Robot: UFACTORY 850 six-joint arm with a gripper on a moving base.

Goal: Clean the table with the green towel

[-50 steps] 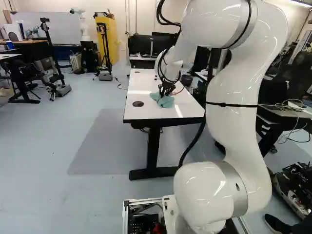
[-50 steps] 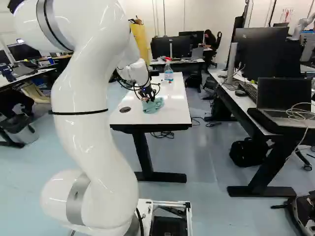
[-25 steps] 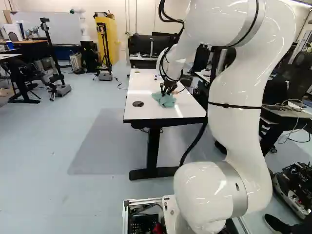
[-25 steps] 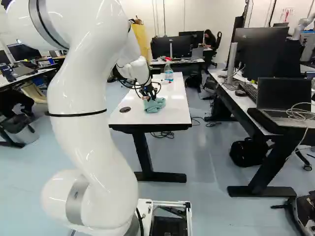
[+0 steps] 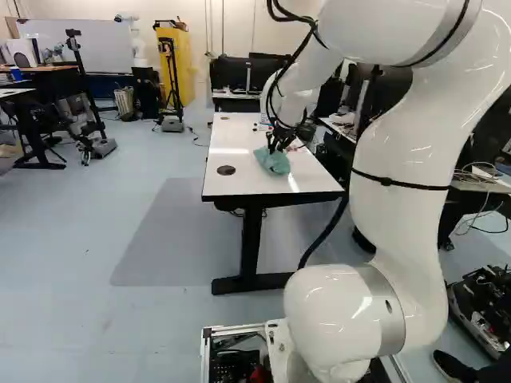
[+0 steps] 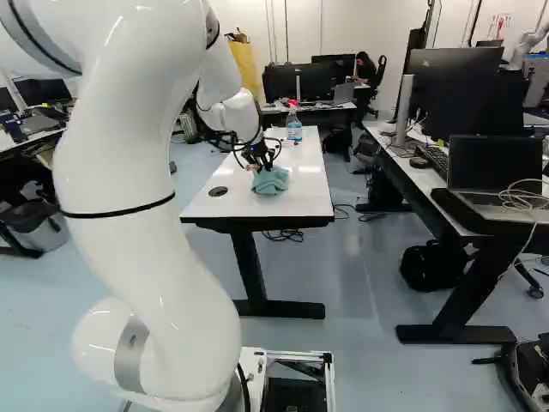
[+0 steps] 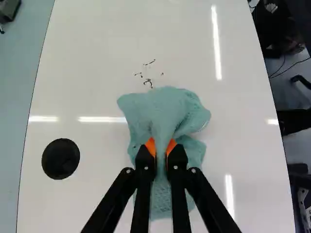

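Observation:
Over the white table (image 5: 235,185), toward its right side in the left base view, my gripper (image 5: 277,145) is down at the green towel (image 5: 274,162). In the wrist view the gripper (image 7: 162,150) is shut on a bunched fold of the towel (image 7: 167,107), an orange pad on each side. The rest of the cloth spreads crumpled on the tabletop around and under the fingers. Just ahead of the towel lie several small dark marks (image 7: 148,82) on the white surface.
A spray bottle (image 6: 293,125) stands at the table's far part. A round dark grommet (image 7: 60,158) sits in the tabletop beside the towel. Right of the table, another desk (image 6: 429,176) carries monitors and a laptop. Another robot (image 6: 527,43) stands far back at the right.
My arm has shifted against its base joint, its upper part swinging right in the left base view. The gripper and towel have moved a little over the tabletop, the towel changing shape. The base has stayed still.

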